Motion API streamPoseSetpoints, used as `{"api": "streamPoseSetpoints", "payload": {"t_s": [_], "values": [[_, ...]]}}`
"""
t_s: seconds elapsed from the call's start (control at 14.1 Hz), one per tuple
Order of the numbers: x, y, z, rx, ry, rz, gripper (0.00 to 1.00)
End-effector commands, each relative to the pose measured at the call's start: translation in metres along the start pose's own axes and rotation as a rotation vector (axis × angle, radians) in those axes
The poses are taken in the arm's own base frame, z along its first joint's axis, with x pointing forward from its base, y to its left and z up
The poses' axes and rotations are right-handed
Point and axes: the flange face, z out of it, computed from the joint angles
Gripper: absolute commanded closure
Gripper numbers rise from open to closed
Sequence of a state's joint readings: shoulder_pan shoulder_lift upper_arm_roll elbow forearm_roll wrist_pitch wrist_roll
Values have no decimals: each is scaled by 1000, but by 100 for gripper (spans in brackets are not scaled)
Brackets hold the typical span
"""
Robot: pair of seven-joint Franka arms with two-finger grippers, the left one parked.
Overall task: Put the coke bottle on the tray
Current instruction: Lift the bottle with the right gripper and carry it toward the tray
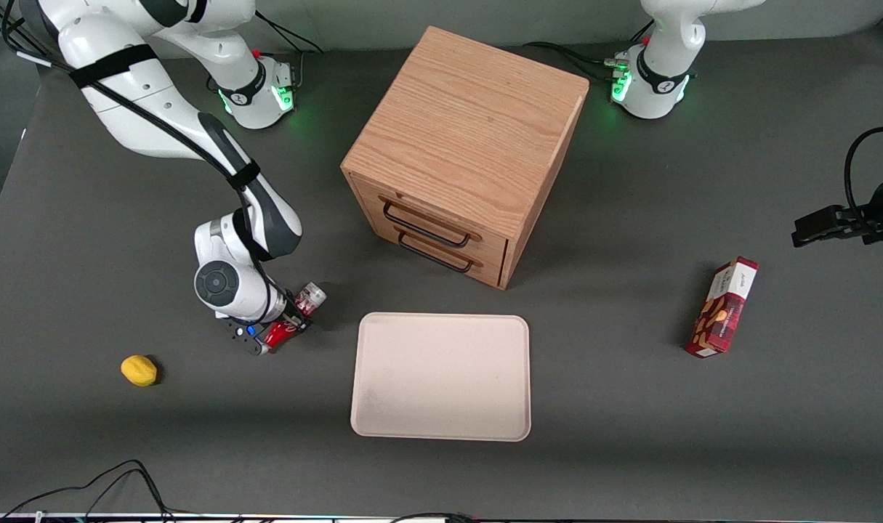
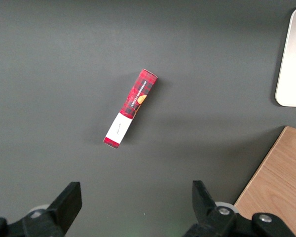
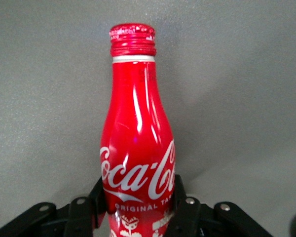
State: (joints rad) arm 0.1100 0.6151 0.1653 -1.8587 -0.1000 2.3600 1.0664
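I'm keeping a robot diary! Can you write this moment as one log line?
pincer: shut on coke bottle | bottle: beside tray, toward working arm's end | tray: bare | step: carry to tray

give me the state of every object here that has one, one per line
coke bottle: capped, gripped around its lower body, off the tray
claw: shut on the coke bottle, beside the tray toward the working arm's end
tray: flat on the table, nothing on it
drawer cabinet: both drawers closed
snack box: closed, lying on the table toward the parked arm's end
lemon: whole, loose on the table
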Motion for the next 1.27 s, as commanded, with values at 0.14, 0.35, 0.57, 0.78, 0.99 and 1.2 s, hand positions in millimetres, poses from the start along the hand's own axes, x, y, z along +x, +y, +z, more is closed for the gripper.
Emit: {"api": "streamPoseSetpoints", "payload": {"t_s": [0.14,0.35,0.57,0.78,0.99,1.2], "values": [[-5,-8,-63,26,58,-46,100],[4,-2,-146,-16,68,-166,100],[3,0,-237,-34,70,-266,100],[-15,-12,-330,-20,37,-375,100],[-47,-38,-357,21,11,-485,100],[-65,-87,-328,105,-27,-568,100]]}}
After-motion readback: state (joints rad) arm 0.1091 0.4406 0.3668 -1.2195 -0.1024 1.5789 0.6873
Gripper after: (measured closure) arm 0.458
